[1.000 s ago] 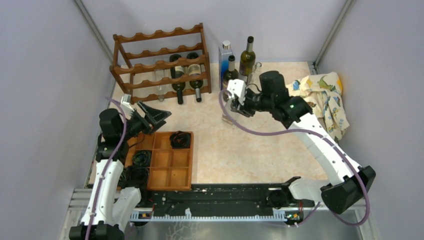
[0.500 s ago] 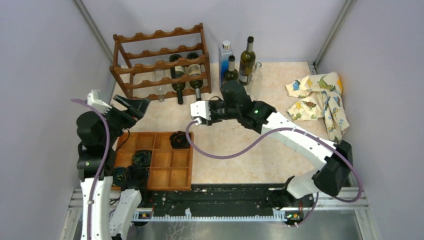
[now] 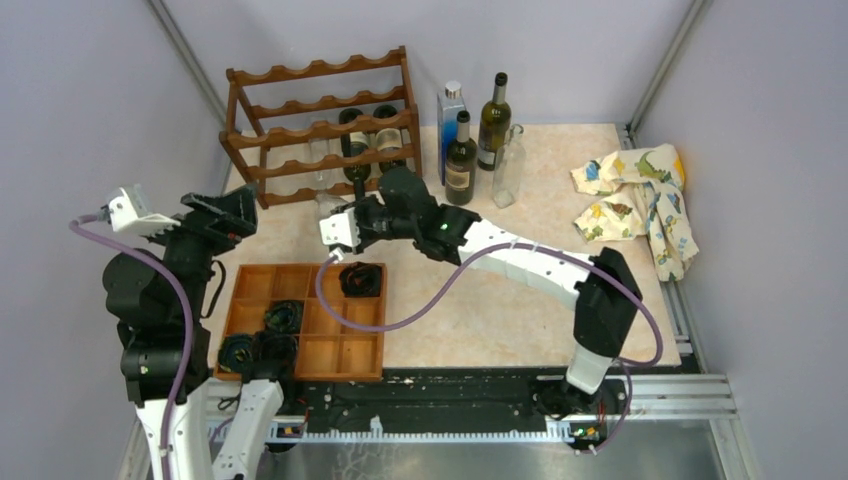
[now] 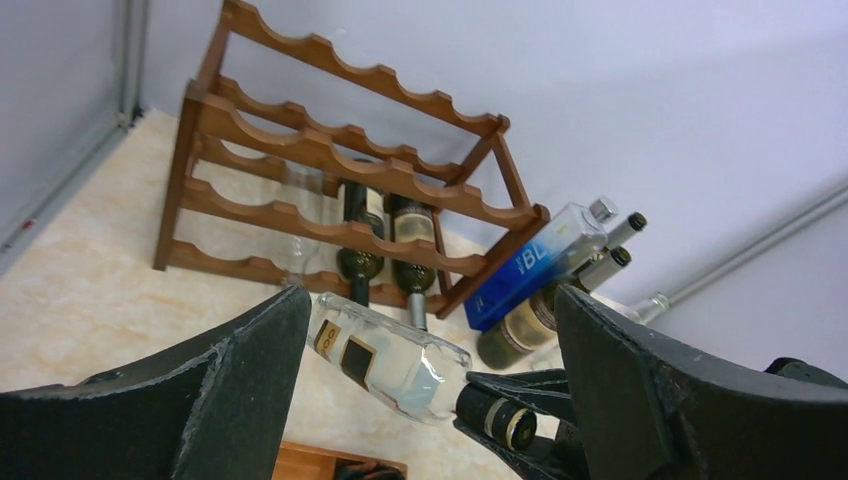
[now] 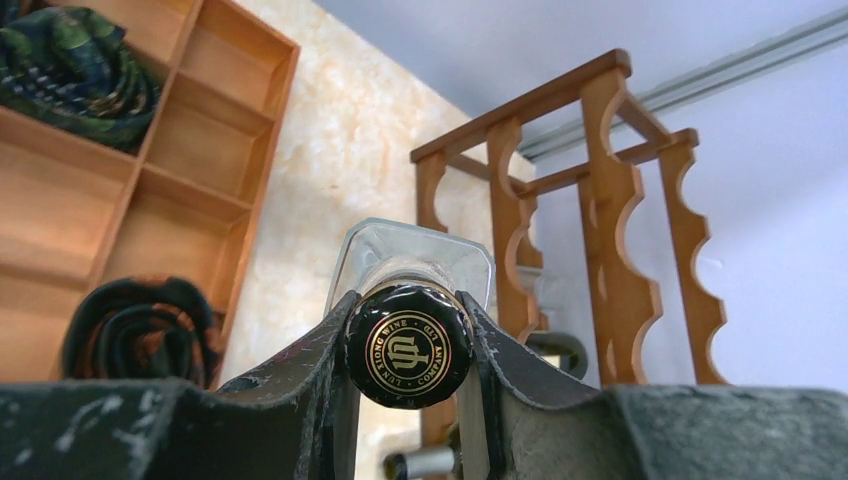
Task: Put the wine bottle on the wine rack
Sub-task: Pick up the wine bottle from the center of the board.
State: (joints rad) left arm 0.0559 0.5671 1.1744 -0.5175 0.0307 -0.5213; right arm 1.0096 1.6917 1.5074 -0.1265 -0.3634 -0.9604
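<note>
Wine bottle (image 4: 385,358): clear, near-horizontal, at 6 o'clock of the wine rack (image 3: 318,70), its capped neck clamped in the right gripper (image 5: 408,350). Left gripper (image 4: 432,297): fingers (image 4: 230,400) wide apart, empty. Risk: a neck-only hold may let the base sag and strike the rack.

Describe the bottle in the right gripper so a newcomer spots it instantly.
Find the dark reddish-brown wooden wine rack at the far left of the table. Before it, the right gripper clamps a clear glass bottle by its black cap. It alone is held sideways, neither racked nor standing.
</note>
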